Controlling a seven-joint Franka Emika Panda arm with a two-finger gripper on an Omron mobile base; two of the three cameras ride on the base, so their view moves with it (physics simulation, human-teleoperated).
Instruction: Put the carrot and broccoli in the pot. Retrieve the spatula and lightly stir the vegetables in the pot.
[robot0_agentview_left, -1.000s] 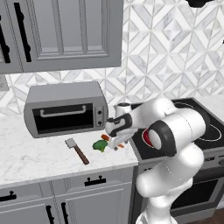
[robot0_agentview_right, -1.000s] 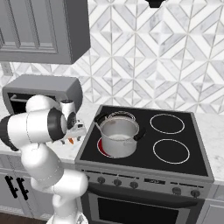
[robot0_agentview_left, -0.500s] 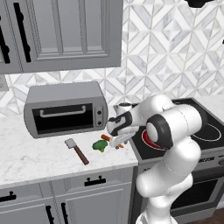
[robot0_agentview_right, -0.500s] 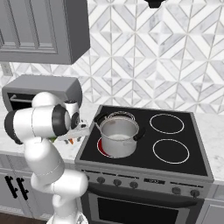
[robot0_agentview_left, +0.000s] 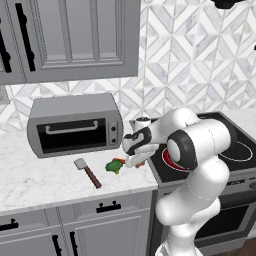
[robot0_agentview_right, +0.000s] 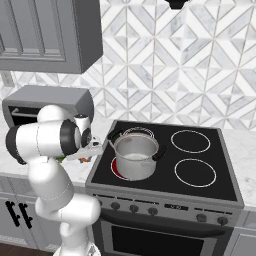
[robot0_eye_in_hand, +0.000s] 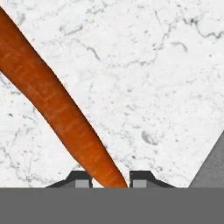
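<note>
**Closing on the carrot at the counter's edge**

The gripper (robot0_eye_in_hand: 109, 179) is hanging low over the marble counter (robot0_agentview_left: 45, 182), its fingertips (robot0_eye_in_hand: 81, 178) closed on either side of the carrot's thin end, so the hand is grasping it. In the hand view the carrot (robot0_eye_in_hand: 52, 105) is running from 11 o'clock down to 6 o'clock, lying on the marble. The broccoli (robot0_agentview_left: 114, 166) is sitting just beside it, at about 9 o'clock of the gripper in the left base view, with the spatula (robot0_agentview_left: 87, 172) further out the same way. The pot (robot0_agentview_right: 135, 155) is waiting on the stove at 3 o'clock. Next probably comes lifting the carrot with care, since the tip looks likely to slip.
</note>
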